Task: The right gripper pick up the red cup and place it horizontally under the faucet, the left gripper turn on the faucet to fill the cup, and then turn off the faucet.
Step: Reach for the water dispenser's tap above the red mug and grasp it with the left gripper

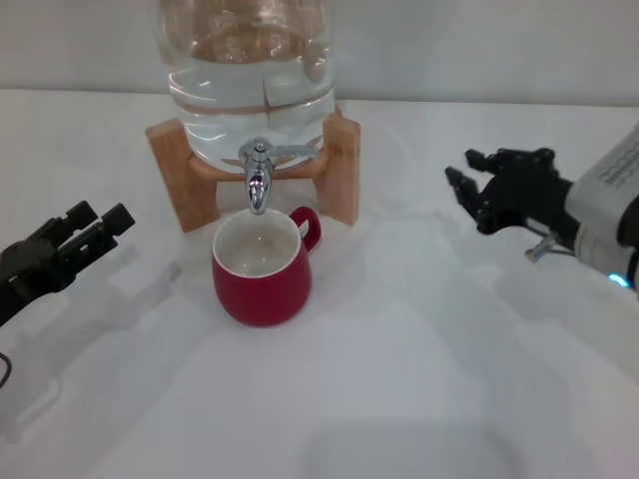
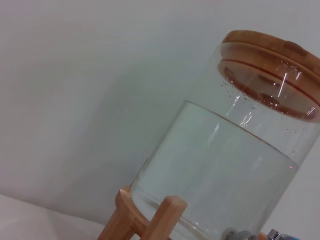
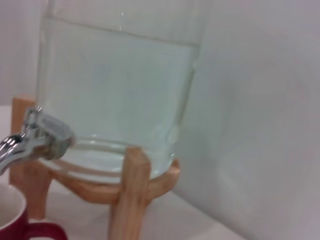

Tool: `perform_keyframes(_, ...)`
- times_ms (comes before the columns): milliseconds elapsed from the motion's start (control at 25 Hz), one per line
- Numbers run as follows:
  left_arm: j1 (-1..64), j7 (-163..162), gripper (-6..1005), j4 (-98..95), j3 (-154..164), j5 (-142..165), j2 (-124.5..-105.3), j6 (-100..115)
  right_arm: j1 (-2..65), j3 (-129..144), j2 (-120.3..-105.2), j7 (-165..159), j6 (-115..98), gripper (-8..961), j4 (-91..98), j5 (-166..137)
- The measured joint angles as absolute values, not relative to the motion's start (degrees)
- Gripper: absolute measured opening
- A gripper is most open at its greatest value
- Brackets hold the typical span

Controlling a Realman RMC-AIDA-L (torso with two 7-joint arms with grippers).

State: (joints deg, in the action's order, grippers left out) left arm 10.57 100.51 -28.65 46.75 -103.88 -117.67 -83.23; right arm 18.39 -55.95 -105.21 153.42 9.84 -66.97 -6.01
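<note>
I read the red cup [image 1: 262, 265] as placed, upright on the counter [image 1: 399, 379] at 6 o'clock under the faucet [image 1: 257, 176], right gripper [image 1: 477, 190] clear at 3 with jaws apart, left gripper [image 1: 98, 228] at 9, jaws apart, faucet still untouched.

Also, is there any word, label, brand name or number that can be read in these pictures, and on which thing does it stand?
No text can be read.
White label on the right gripper's arm: dark print, too blurred to read.
Red cup, faucet, water jar, wooden stand, left gripper: no writing visible.
</note>
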Motion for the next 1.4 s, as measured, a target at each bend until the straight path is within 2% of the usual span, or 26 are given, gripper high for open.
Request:
perform_keyframes(160, 10.5, 100.4, 891, -28.7, 46.8, -103.9, -117.53, -83.3, 15.5, -58.7, -104.12, 153.2, 8.2, 296, -70.7, -7.6)
perform_keyframes(240, 10.5, 100.3, 891, -28.6, 46.8, -103.9, -117.32, -83.3, 13.6, -61.2, -104.06, 153.1, 8.1, 296, -71.8, -7.6)
perform_keyframes(280, 10.5, 100.3, 891, -28.6, 46.8, -103.9, -117.27, -83.3, 11.4, -63.9, -105.44, 153.5, 8.9, 296, -72.3, -7.9)
perform_keyframes(320, 10.4, 100.3, 891, -28.6, 46.8, -103.9, -117.21, -83.3, 11.4, -63.9, -105.44, 153.5, 8.9, 297, -72.3, -7.9)
perform_keyframes(480, 10.4, 100.3, 891, -28.5, 46.8, -103.9, -117.11, -83.2, 8.2, -67.9, -109.21, 153.9, 9.1, 297, -72.6, -14.3)
perform_keyframes(600, 10.5, 100.0, 891, -28.6, 46.8, -103.9, -117.06, -83.1, 8.2, -68.3, -109.44, 153.6, 8.2, 298, -72.6, -15.2)
perform_keyframes(960, 10.4, 99.7, 891, -28.6, 46.8, -103.8, -117.07, -82.7, 5.6, -71.4, -109.76, 149.3, 10.2, 583, -72.5, -15.3)
perform_keyframes(1160, 10.7, 99.1, 891, -28.6, 46.8, -103.3, -117.01, -82.7, 5.3, -71.3, -109.82, 148.9, 6.0, 781, -73.0, -15.5)
perform_keyframes(1400, 11.1, 96.0, 891, -29.0, 46.8, -99.8, -116.12, -82.6, 3.9, -71.6, -111.46, 148.8, -2.7, 873, -76.8, -15.1)
